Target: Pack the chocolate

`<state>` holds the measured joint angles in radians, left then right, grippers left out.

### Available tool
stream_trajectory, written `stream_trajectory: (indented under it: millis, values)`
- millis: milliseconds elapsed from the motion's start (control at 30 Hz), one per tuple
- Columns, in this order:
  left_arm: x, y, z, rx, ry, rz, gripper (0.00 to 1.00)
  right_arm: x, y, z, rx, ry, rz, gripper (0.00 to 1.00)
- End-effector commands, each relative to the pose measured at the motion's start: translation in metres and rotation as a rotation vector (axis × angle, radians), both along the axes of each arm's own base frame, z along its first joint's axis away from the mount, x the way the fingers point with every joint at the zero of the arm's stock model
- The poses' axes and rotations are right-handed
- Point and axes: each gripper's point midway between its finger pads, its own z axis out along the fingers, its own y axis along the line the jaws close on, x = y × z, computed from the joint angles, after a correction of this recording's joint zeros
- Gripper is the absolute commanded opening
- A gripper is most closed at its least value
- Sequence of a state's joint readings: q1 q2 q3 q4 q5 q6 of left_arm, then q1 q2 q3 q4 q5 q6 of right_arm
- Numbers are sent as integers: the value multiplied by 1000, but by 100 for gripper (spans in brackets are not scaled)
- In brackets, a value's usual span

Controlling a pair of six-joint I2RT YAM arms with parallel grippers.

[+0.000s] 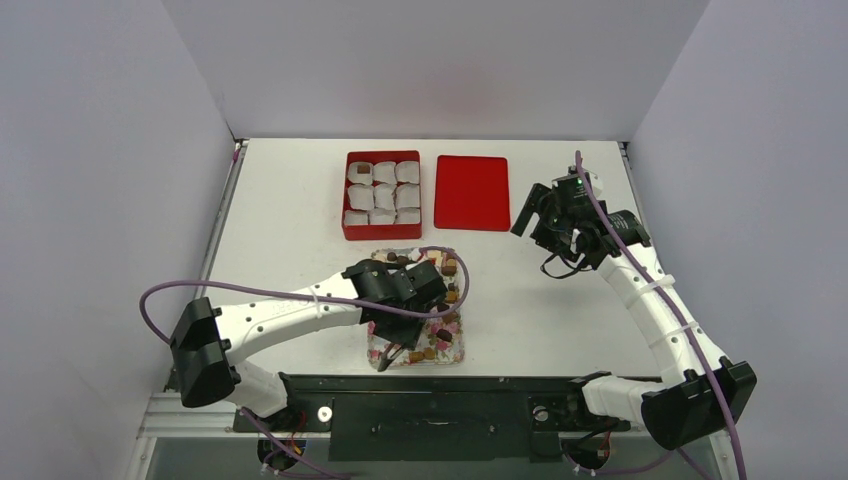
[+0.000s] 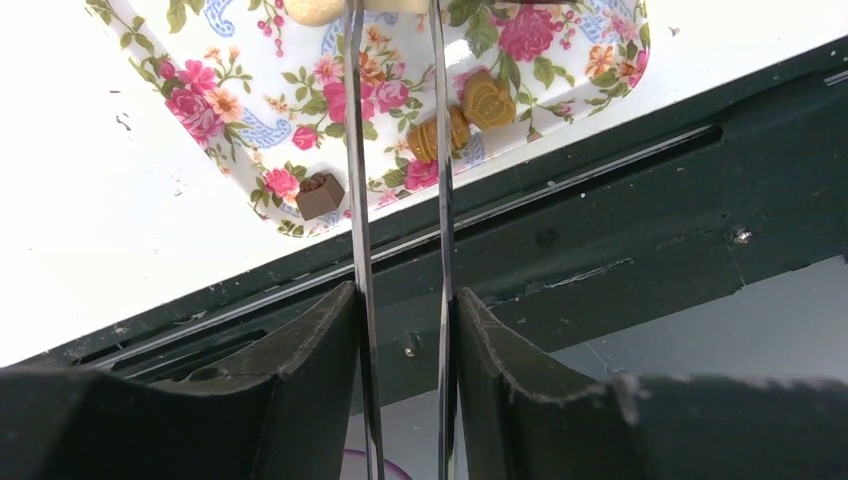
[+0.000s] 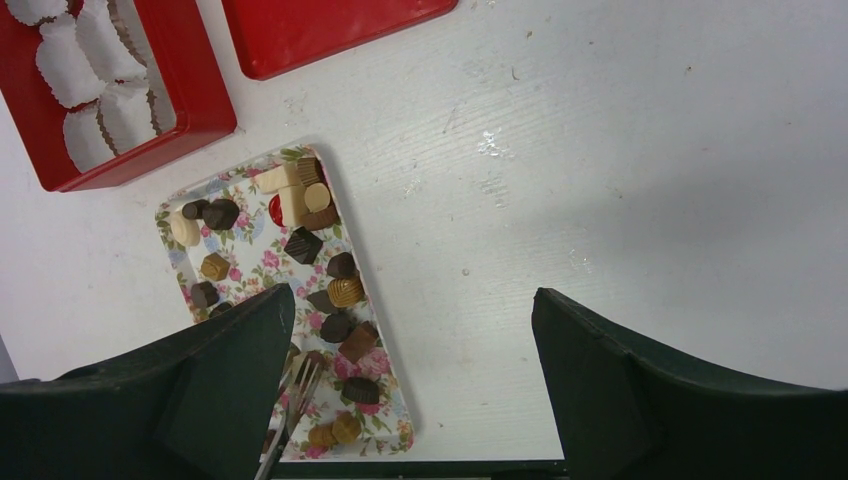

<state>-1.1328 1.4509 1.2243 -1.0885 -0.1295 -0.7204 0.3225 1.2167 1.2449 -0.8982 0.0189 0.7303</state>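
Note:
Several chocolates [image 3: 303, 244] in dark brown, tan and cream lie scattered on a floral tray [image 3: 385, 400]. My left gripper [image 1: 405, 290] hovers over the tray and is shut on metal tongs [image 2: 357, 200], whose two thin arms run between its fingers [image 2: 310, 350]. The tongs' forked tip [image 3: 300, 385] sits low over the tray's near half, among the pieces. A brown cube [image 2: 320, 195] and two tan pieces [image 2: 487, 100] lie at the near end of the tray [image 2: 215, 110]. My right gripper [image 3: 412, 300] is open and empty, raised above bare table right of the tray.
A red box [image 1: 381, 154] lined with white paper cups [image 1: 384, 195] stands behind the tray. Its flat red lid [image 1: 472, 192] lies to the right. The black base rail [image 1: 430, 400] runs along the table's near edge, close to the tray.

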Motion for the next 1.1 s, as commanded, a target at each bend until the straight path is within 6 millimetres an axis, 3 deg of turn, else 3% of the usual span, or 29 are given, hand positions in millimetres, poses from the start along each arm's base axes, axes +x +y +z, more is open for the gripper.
stream_trajectory:
  millis: [0,200,300,500,633,800,1067]
  values:
    - [8,-8,15,-16,-44,-9,33,4,-1,11,5,-56,-12,84]
    - [14,-10,33,-22,-69,-14,29,5,-1,12,5,-59,-12,84]
    - [23,-16,53,-56,-104,-7,29,6,-1,15,5,-65,-12,84]
    - [53,-11,83,-108,-179,69,28,8,0,16,5,-66,-12,84]
    - [89,-5,100,-147,-240,143,28,11,2,18,12,-66,-8,84]
    - [156,-1,123,-165,-358,229,28,17,7,26,22,-74,3,84]
    - [254,11,126,-167,-474,395,29,21,7,32,13,-76,12,84]
